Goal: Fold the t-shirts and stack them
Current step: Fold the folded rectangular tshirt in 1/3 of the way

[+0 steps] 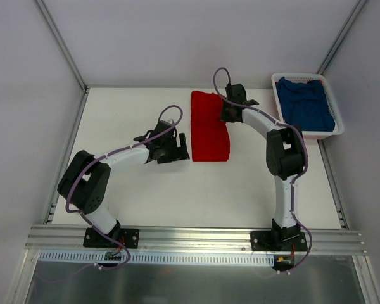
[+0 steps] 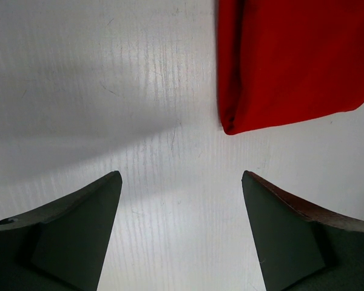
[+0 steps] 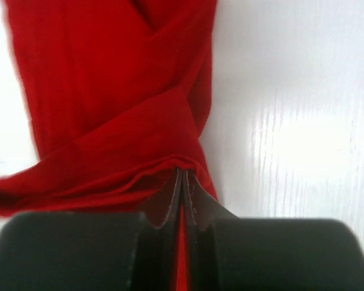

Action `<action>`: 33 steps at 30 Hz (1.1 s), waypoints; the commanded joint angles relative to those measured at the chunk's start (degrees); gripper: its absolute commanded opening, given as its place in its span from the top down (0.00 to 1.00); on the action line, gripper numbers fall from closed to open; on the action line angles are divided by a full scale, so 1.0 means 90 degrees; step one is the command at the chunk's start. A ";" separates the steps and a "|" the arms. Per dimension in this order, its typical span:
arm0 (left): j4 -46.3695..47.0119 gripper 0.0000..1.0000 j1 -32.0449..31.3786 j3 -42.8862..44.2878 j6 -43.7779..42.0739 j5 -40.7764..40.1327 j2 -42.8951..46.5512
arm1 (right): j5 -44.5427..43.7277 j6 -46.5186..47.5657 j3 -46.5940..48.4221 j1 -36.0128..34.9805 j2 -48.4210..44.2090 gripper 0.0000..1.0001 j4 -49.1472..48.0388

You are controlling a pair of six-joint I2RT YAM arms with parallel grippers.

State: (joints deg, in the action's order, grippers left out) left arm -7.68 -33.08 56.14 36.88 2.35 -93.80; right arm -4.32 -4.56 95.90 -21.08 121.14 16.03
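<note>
Two grippers are flanking one garment: the left gripper (image 1: 182, 147) is hovering, jaws spread wide, just beside the left edge of the folded red t-shirt (image 1: 209, 130), the right gripper (image 1: 228, 114) is pinching that shirt's right edge, and the blue t-shirt (image 1: 307, 104) is lying in the white basket (image 1: 278, 95).

The top view looks down from high behind the near edge on the whole bench (image 1: 145, 190). The left wrist view faces the bench from close, past the left claw (image 2: 181, 177). The right wrist view, past the right claw (image 3: 182, 176), is very near the red t-shirt (image 3: 109, 91), which all three views share.
</note>
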 commanded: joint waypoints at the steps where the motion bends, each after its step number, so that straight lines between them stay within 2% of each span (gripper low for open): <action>1: 0.0082 0.18 -0.0084 -0.0076 0.0023 -0.0037 0.0295 | 0.0000 -0.0148 0.0700 0.0174 0.0552 0.95 0.0181; 2: 0.0092 0.18 -0.0084 -0.0076 0.0004 -0.0036 0.0276 | 0.0040 -0.0138 0.1166 0.0194 0.0882 0.77 0.0472; 5: 0.0092 0.18 -0.0074 -0.0037 -0.0016 -0.0036 0.0227 | 0.0050 -0.0119 0.1580 0.0223 0.1236 0.52 0.0718; 8: 0.0092 0.18 -0.0084 -0.0007 -0.0036 -0.0036 0.0169 | -0.0086 -0.0090 0.1406 0.0233 0.1159 0.47 0.0651; 15: 0.0102 0.18 -0.0084 0.0129 -0.0065 -0.0036 0.0022 | -0.0301 0.0077 0.0597 0.0379 0.0525 0.46 0.0553; 26: 0.0424 0.18 -0.0074 0.0422 -0.0241 0.0032 -0.0310 | -0.0594 0.0086 -0.1123 0.0477 -0.1369 0.47 0.0455; 33: 0.0795 0.18 0.0013 0.0413 -0.0182 0.0324 -0.0603 | -0.0224 -0.0167 -0.2460 0.0467 -0.2434 0.46 0.0241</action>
State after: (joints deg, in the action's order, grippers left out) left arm -3.57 -33.01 58.48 36.38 3.03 -97.97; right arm -7.81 -4.71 77.56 -16.97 103.92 18.81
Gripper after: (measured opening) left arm 0.820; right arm 0.535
